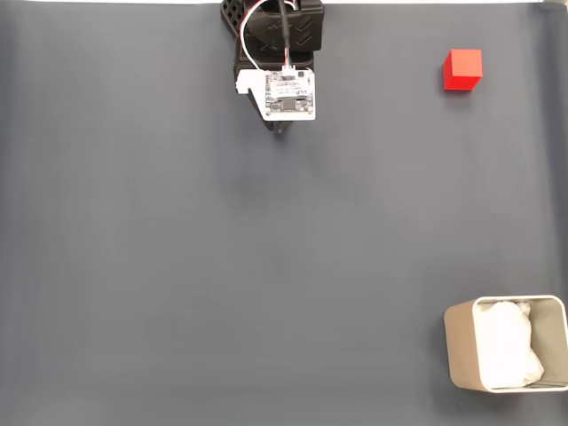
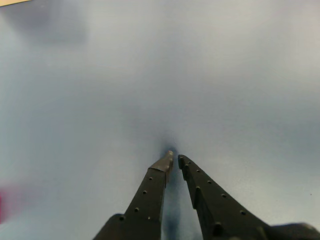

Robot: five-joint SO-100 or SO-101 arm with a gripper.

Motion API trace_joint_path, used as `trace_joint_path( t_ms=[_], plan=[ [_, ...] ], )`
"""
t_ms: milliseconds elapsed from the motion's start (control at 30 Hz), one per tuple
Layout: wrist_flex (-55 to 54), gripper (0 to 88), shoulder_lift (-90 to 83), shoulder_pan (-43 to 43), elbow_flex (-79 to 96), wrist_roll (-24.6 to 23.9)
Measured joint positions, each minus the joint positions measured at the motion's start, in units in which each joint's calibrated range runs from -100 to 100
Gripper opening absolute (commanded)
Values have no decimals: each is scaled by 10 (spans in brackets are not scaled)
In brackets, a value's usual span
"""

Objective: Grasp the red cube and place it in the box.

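Note:
In the fixed view the red cube [image 1: 462, 69] sits on the dark mat at the upper right, well to the right of the arm. The box [image 1: 460, 344], beige-grey with a white lining, stands at the lower right corner. My gripper [image 1: 280, 130] hangs folded under the arm's base at the top centre, far from both. In the wrist view my gripper [image 2: 175, 158] points at bare mat, its two black fingers nearly touching at the tips with nothing between them. A blurred red patch [image 2: 4, 205] shows at the wrist view's left edge.
A dark grey mat [image 1: 222, 266] covers the whole table. A white board with cables [image 1: 289, 93] rides on the arm. The mat's top edge runs along the arm's base.

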Motion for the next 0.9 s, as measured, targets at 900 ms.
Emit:
trace_joint_path(
  t_ms=[900],
  plan=[
    [-166,0,9,1,0,9]
  ],
)
